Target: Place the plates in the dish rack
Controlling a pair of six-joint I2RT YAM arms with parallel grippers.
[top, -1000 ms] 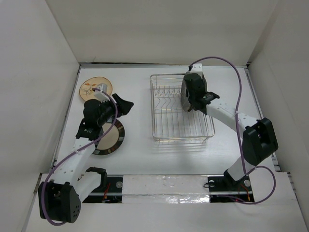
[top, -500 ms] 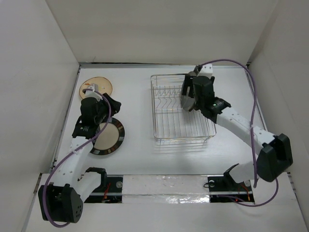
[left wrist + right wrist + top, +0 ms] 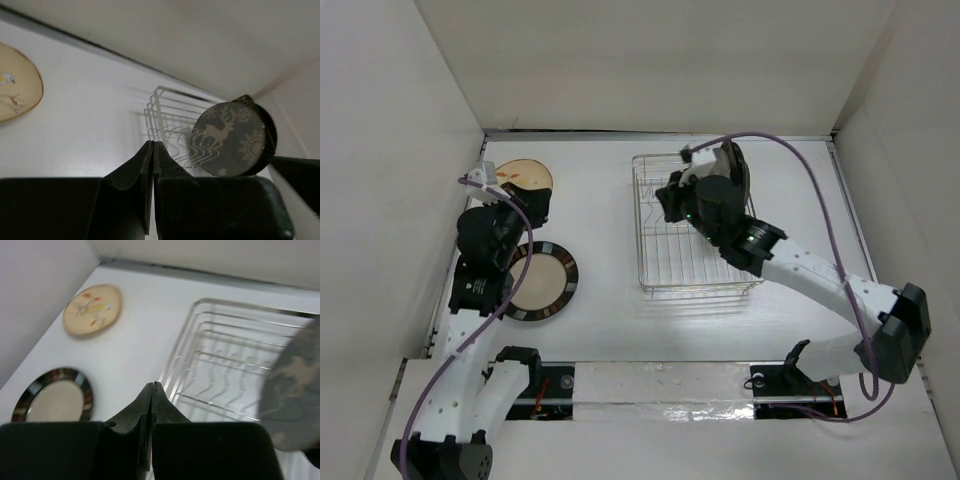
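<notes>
The dish rack (image 3: 695,272) (image 3: 159,106) (image 3: 226,340) stands right of centre. A dark grey deer plate (image 3: 229,137) (image 3: 294,385) (image 3: 737,165) stands upright at its back right, a dark rim just behind it. A tan floral plate (image 3: 515,172) (image 3: 15,82) (image 3: 92,309) lies flat at the back left. A cream-centred, dark-rimmed plate (image 3: 542,282) (image 3: 52,399) lies in front of it. My left gripper (image 3: 542,200) (image 3: 152,145) hovers shut and empty at the tan plate's near edge. My right gripper (image 3: 666,200) (image 3: 151,385) is shut and empty over the rack's left side.
White walls enclose the table on the left, back and right. The right arm (image 3: 800,270) reaches across the rack's near right corner. A purple cable (image 3: 820,190) loops above it.
My right gripper let go of the deer plate, swung left over the rack and shut. My left gripper drew back from the cream-centred plate towards the tan plate and shut.
</notes>
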